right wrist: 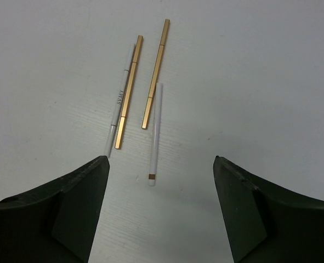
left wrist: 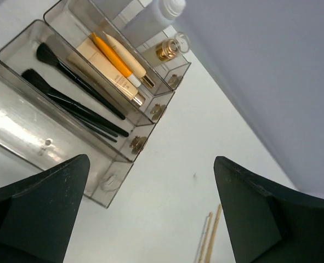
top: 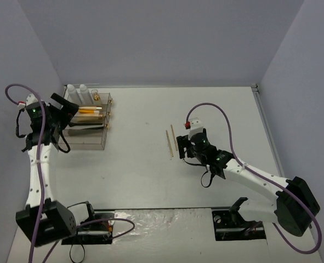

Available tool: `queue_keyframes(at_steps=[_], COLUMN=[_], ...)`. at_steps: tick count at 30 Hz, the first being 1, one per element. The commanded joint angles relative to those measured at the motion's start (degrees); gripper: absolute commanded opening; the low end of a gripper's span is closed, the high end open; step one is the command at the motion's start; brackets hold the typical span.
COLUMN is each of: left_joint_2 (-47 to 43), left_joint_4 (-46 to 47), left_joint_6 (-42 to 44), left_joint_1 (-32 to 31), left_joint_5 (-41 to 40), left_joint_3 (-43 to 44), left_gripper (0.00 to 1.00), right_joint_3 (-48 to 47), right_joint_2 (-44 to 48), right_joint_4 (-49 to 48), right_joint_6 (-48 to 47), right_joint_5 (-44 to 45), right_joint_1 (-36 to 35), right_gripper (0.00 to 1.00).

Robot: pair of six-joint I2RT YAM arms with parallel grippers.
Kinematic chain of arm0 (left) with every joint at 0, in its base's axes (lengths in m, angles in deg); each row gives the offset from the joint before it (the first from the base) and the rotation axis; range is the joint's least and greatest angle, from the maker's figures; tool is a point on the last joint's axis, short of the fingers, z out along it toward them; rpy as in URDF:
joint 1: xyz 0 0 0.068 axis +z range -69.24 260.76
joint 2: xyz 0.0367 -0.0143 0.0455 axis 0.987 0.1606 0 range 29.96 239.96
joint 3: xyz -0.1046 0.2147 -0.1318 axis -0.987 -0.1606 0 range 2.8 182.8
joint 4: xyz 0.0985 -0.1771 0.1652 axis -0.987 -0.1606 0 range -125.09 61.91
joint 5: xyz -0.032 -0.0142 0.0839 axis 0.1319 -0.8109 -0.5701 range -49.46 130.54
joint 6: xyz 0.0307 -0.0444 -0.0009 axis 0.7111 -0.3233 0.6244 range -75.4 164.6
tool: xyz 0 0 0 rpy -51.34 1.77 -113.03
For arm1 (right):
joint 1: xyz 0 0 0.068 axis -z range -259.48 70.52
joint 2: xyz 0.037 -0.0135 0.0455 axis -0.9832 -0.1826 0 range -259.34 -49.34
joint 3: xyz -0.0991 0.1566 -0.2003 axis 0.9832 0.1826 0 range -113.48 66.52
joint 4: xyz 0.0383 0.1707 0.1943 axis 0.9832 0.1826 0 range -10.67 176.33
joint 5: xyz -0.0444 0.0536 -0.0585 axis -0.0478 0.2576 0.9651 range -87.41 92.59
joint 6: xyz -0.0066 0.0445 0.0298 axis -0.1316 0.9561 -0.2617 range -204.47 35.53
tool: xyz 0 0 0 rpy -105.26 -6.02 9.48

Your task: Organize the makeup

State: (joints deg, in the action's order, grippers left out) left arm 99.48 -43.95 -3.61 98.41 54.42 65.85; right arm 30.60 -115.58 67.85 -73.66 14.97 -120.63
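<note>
Makeup [left wrist: 109, 71] was mostly sorted: slim black brushes [left wrist: 79, 104], orange and beige tubes [left wrist: 118, 57], a gold-capped glass vial [left wrist: 167, 50] and white bottles [left wrist: 151, 19] sat in the clear acrylic drawer box [left wrist: 19, 131]. You had four thin gold and white sticks [right wrist: 129, 90] left on the white table [right wrist: 260, 82], just ahead of your right gripper [right wrist: 160, 164]. Its jaws stood apart and empty, as did those of your left gripper [left wrist: 151, 164].

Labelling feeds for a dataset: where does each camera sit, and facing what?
Top external: above and behind, looking down at the table; left arm and right arm show.
Left wrist: on its arm, facing the drawer box; left gripper open.
Right wrist: on its arm, facing down at the sticks; right gripper open.
Shared: all three show the sticks.
</note>
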Motion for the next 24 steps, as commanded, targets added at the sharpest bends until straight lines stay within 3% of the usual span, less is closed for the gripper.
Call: queue_keyframes(at_steps=[1, 7, 13, 24], left_joint_2=[-11.5, -23.2, -26.4, -28.0], left_joint_4=[-9.8, -7.6, -9.5, -9.6], left_joint_6=[20.3, 29.5, 31.9, 31.3], left_joint_1=[-3.3, -10.8, -16.4, -20.0], left_joint_5=[2.0, 5.8, 5.5, 6.3], left_joint_3=[0.8, -10.9, -12.0, -12.4], left_gripper=[0.97, 0.97, 0.97, 0.97], right_joint_3=[-4.1, -6.9, -8.7, -8.3], right_joint_2=[-6.3, -15.5, -22.0, -29.5], right_joint_4=[-0.2, 0.2, 0.2, 0.3], right_joint_6=[1.9, 3.7, 6.0, 8.2], right_joint_5=[-0.3, -1.8, -1.7, -0.3], right_joint_1=[0.9, 1.5, 1.9, 2.8], right_gripper=[0.69, 0.6, 0.49, 0.22])
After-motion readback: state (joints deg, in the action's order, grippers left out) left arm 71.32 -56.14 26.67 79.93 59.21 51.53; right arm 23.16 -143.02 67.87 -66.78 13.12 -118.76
